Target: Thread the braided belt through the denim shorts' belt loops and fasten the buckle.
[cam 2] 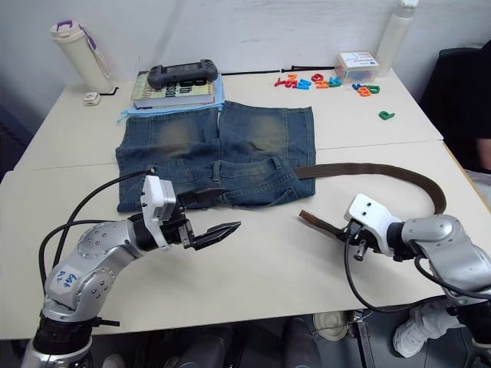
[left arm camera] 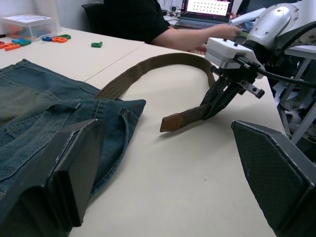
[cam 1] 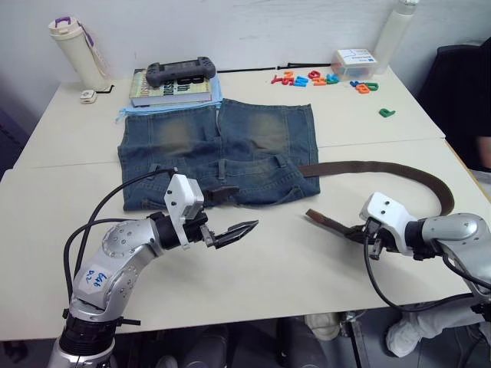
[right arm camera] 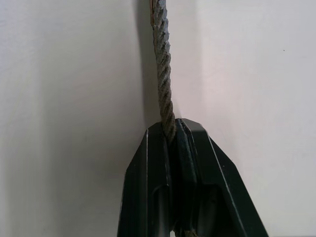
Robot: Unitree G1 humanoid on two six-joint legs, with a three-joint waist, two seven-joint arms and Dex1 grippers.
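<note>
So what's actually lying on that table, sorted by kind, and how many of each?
Clothing: 2, the denim shorts and the braided belt, its tip end held in the right pincer
Bottles: 2
Books: 1
Game controllers: 1
Clear plastic boxes: 1
Coloured toy letters: a scattered group, too small to count
Total: 7, plus the letters

— Where are the denim shorts (cam 1: pixel 219 153)?
— Spread flat on the surface, faded tan patches on both legs, waistband toward the near edge.
— And the braided belt (cam 1: pixel 383 169)?
— Dark brown. It runs from the shorts' right side across the surface, curves round, and doubles back.
— Its end?
— The tan leather tip (cam 1: pixel 314 216) lies clear of the shorts, the strap just behind it pinched edge-on between the right gripper's (cam 1: pixel 354 232) fingers.
</note>
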